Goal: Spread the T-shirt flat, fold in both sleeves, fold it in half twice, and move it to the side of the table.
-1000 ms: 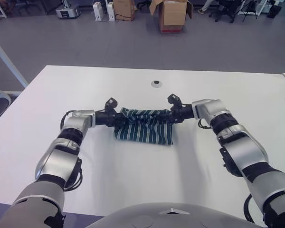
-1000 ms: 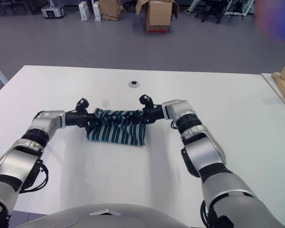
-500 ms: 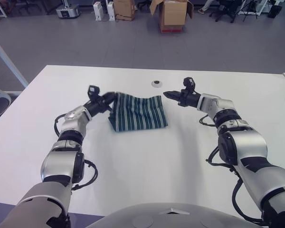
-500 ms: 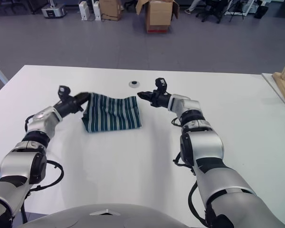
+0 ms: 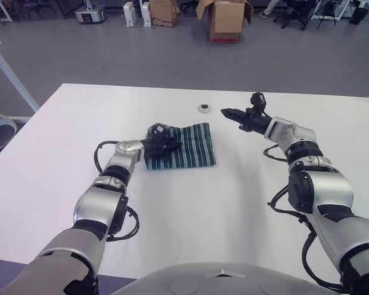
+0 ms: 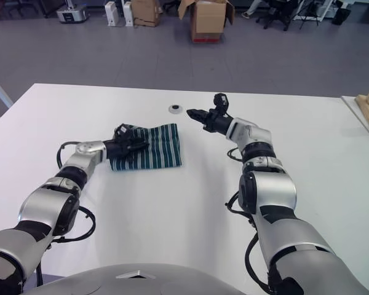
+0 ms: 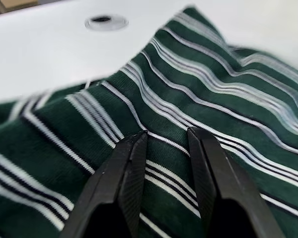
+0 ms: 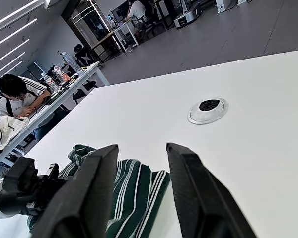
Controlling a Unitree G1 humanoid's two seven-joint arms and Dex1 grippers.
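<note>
Folded dark-green, white-striped cotton T-shirt (image 5: pixel 190 144) lies left of centre on the white table (image 5: pixel 184 209).
Left gripper (image 7: pixel 166 134) rests on its left end, fingers narrowly parted; right gripper (image 8: pixel 141 148) hovers to its right, fingers spread, holding nothing.

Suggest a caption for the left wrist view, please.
Open left hand over the folded striped T-shirt on the table.

Open-plan lab office: cardboard boxes (image 5: pixel 224 18) at 12 o'clock, office chairs (image 5: pixel 293 12) at 1 o'clock, grey floor (image 5: pixel 111 55) beyond white surface (image 5: pixel 184 203).

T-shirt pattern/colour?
The T-shirt is dark green with thin white stripes; clearest in the left wrist view.
</note>
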